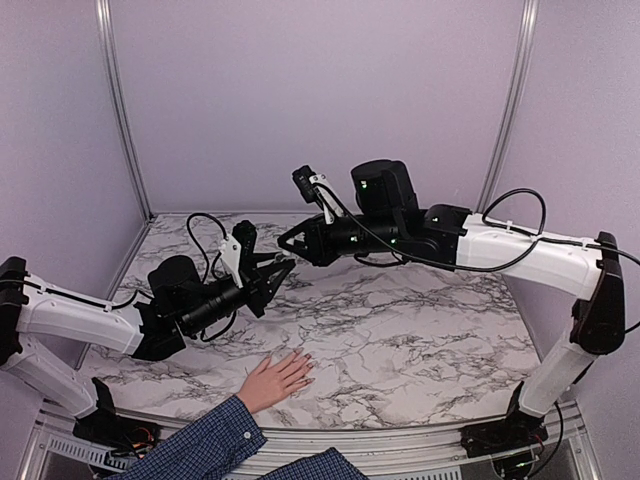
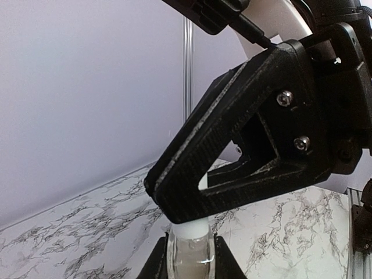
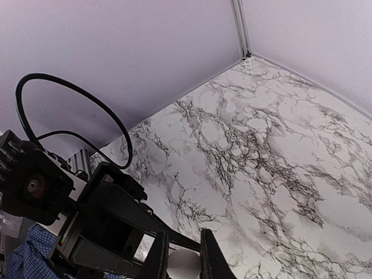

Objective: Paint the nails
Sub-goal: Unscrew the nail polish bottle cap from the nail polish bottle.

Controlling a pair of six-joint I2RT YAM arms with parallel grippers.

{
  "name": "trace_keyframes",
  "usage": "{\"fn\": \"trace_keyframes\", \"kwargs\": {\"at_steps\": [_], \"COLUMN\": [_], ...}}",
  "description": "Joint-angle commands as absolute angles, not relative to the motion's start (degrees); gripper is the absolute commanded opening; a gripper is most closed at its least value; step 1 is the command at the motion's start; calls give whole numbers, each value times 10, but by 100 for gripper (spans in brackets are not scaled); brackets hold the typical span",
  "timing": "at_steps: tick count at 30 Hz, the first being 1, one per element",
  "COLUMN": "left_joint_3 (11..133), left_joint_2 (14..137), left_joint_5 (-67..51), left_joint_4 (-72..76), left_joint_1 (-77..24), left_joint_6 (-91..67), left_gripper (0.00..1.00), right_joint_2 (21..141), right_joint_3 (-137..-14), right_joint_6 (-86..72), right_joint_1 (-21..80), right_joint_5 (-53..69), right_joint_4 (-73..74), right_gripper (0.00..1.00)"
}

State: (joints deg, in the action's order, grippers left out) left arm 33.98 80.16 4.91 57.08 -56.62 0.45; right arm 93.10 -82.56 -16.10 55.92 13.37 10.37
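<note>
Left gripper [image 1: 284,268] is clamped on a small clear bottle [image 2: 188,257], cap end offered to my other arm. My right gripper [image 1: 283,245] is pinched tight on its white cap [image 2: 192,230], I judge to twist it free. The nails [image 1: 305,364], too small here to show any polish, sit on a hand [image 1: 272,381] lying flat, palm down, near the table's [image 1: 430,330] front edge. It rests below us and apart, a blue plaid sleeve [image 1: 200,442] trailing behind.
</note>
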Motion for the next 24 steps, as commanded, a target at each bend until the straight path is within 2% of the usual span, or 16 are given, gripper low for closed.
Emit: {"fn": "trace_keyframes", "kwargs": {"at_steps": [1,3,11,16,24], "left_joint_3": [353,351,344,341,348], "left_joint_2": [791,786,757,741,725], "left_joint_5": [19,4,-124,-231,-340], "left_joint_4": [575,577,590,613,635], "left_joint_1": [-565,-565,-564,-564,-566], "left_joint_6": [4,4,-26,-43,-81], "left_gripper": [0,0,0,0,0], "right_joint_2": [915,908,870,847,826], "right_joint_3": [-826,-819,-788,-772,-753], "right_joint_6": [-162,-151,-84,-36,-2], "right_joint_1": [566,566,566,566,566], "right_joint_5": [179,189,235,286,400], "right_joint_4": [70,62,35,25,5], "right_gripper": [3,0,0,0,0]}}
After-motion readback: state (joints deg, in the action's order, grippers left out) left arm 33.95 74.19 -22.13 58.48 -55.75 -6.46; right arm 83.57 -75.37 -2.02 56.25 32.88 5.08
